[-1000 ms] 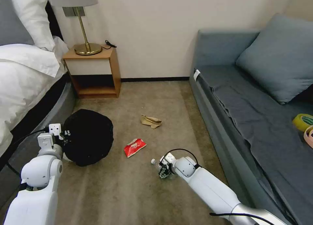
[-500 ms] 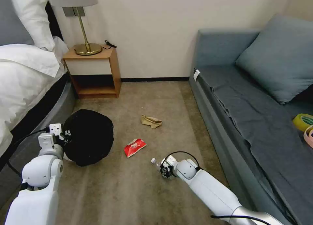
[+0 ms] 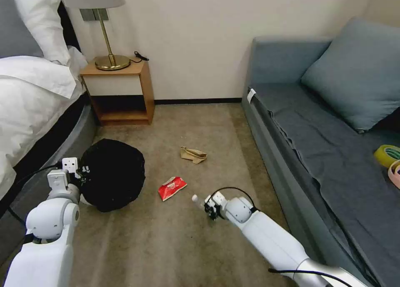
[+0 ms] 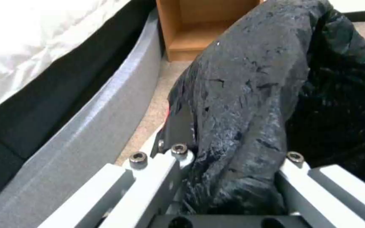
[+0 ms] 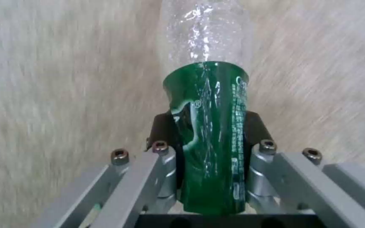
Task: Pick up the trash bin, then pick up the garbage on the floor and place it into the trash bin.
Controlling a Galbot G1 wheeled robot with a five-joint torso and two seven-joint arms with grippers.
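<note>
Bottle and bin are the two things that matter at this moment, and each one is sitting in a different gripper. The right gripper is clamping the clear bottle across its green label, low over the carpet near the sofa. In the right wrist view the fingers are pressing on both sides of the label, and the long axis of the bottle is running straight out from the gripper, with the clear upper part pointing away. In the head view the capped end is pointing toward the robot's left, which is toward the bin.

The left gripper is closing on the rim of the trash bin, pinching the black bag between its fingers, beside the bed. The bin is lying well apart from the bottle, on the robot's left side, with its dark opening facing upward and toward the right arm.

I judge that the bottle needs to travel leftward across the open carpet to come above that opening. The red packet is lying on the floor between the two grippers, nearer to the right one, and the tan paper bag is lying farther away, toward the nightstand.
</note>
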